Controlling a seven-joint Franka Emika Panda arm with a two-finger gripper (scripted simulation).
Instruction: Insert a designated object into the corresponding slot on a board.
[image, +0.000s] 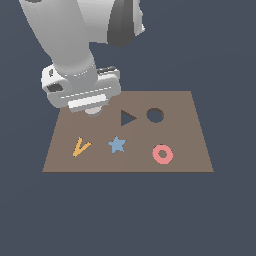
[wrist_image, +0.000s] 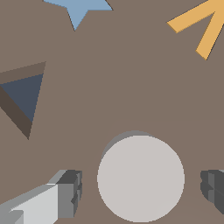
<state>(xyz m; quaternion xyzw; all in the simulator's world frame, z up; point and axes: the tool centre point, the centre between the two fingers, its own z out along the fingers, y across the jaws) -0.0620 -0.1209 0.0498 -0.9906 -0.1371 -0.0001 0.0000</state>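
Note:
The brown board (image: 190, 145) lies flat, with the round slot (image: 155, 115) and a triangular hole (image: 127, 118) cut through it. The designated object, a pale grey-white disc (wrist_image: 141, 178), rests on the board (wrist_image: 122, 87) between my fingers. My gripper (wrist_image: 141, 186) is open, one finger (wrist_image: 65, 194) on each side of the disc with a gap to both. In the exterior view the gripper (image: 93, 111) hangs low over the board's far corner on that view's left, and only a sliver of the disc (image: 93, 111) shows beneath the hand. The slot lies further toward that view's right, beyond the triangular hole.
A blue star (image: 117, 144), an orange V-shaped piece (image: 80, 146) and a pink ring (image: 162, 154) lie on the board's near half. In the wrist view the star (wrist_image: 78, 9), the V piece (wrist_image: 203, 27) and the triangular hole (wrist_image: 24, 94) show beyond the disc.

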